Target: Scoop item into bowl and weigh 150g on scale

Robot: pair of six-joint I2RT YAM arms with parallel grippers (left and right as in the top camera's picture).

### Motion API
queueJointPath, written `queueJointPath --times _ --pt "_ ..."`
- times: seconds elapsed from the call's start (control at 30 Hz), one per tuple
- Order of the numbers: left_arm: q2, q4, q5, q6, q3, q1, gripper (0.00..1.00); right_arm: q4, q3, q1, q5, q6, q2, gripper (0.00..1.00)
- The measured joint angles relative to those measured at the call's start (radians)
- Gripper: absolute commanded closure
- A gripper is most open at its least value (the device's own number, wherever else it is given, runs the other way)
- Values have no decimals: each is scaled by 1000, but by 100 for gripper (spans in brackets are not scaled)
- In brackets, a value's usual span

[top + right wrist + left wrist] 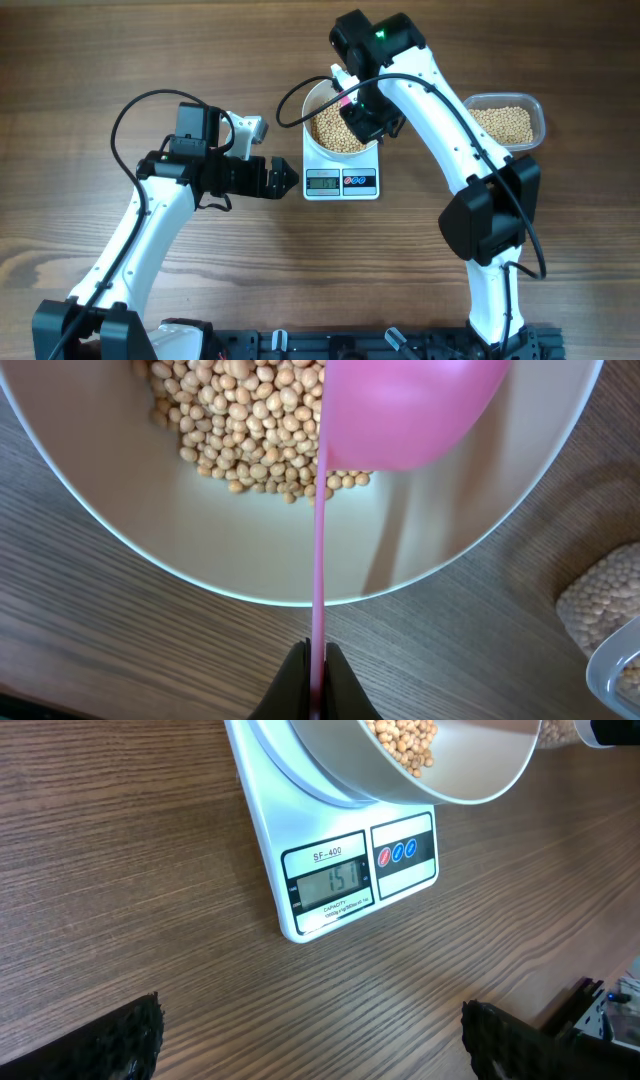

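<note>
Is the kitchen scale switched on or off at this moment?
On. In the left wrist view, the scale has dark digits lit on its grey display, while the white bowl stands on its platform.

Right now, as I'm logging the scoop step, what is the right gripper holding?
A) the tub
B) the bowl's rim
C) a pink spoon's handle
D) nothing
C: the right gripper is shut on the thin handle of the pink spoon, whose head is over the bowl.
</note>
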Motion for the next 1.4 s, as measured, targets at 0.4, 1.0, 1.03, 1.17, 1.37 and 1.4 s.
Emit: queueJointPath --times 0.4,1.0,1.03,1.17,1.37,1.4 --pt "0 0 0 0 0 0 0 47 0 0 39 25 3 96" --pt "0 0 0 0 0 0 0 43 -1 0 77 64 30 96" --pt "0 0 0 0 0 0 0 43 -1 0 78 65 30 96" --pt "0 0 0 0 0 0 0 43 -1 0 80 68 30 96" --pt "0 0 0 0 0 0 0 42 -1 0 80 71 30 96" --pt "0 0 0 0 0 0 0 40 -1 0 80 71 30 96"
